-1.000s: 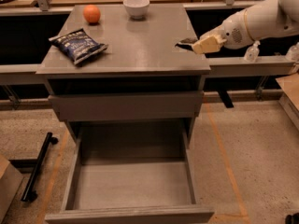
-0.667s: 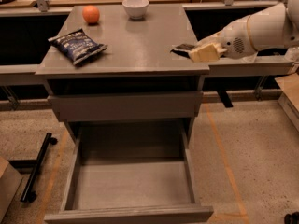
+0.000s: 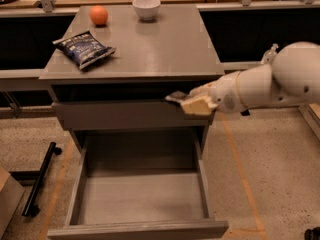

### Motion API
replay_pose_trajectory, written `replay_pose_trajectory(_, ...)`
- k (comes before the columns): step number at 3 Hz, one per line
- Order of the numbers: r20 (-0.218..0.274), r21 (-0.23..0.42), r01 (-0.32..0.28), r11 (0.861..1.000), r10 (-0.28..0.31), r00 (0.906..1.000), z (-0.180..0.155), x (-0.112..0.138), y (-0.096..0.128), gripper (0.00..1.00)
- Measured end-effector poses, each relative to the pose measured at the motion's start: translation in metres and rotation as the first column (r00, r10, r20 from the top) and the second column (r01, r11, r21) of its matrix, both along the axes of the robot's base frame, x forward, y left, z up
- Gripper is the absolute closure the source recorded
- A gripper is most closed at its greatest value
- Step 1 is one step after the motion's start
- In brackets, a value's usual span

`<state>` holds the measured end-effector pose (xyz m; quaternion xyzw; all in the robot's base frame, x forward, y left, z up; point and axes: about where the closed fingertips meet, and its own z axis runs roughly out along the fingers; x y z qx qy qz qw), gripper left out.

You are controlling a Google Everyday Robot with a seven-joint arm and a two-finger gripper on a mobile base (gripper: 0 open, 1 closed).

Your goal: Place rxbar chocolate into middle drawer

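My gripper (image 3: 186,102) hangs in front of the cabinet, just below the table top's front right edge, above the right rear part of the open middle drawer (image 3: 140,198). It is shut on the rxbar chocolate (image 3: 175,97), a small flat dark bar sticking out to the left from its pale fingers (image 3: 197,105). The middle drawer is pulled out, a shallow grey tray with nothing in it. The white arm (image 3: 270,84) reaches in from the right.
The closed upper drawer front (image 3: 120,116) is right behind the gripper. On the table top (image 3: 160,44) lie a dark-blue chip bag (image 3: 84,48), an orange (image 3: 99,15) and a white bowl (image 3: 146,7). A black bar (image 3: 40,179) lies on the floor at left.
The gripper with the bar has moved from above the table's right edge down and to the left, and is now in front of the cabinet above the open drawer.
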<state>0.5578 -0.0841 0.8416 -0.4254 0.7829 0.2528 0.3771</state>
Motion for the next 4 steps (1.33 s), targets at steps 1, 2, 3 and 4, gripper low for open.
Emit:
replay_pose_trajectory(1, -0.073, -0.023, -0.036, 0.999, 0.034, 0.9967, -0.040, -0.024, 0.013, 1.00)
replay_pose_trajectory(2, -0.081, -0.043, -0.062, 0.997, 0.058, 0.9950, -0.040, -0.020, 0.017, 1.00)
replay_pose_trajectory(3, -0.137, -0.002, -0.117, 0.993, 0.116, 0.9838, -0.081, -0.024, 0.039, 1.00)
replay_pose_trajectory(4, -0.253, 0.052, -0.151, 0.987, 0.160, 0.9542, -0.158, -0.033, 0.058, 1.00)
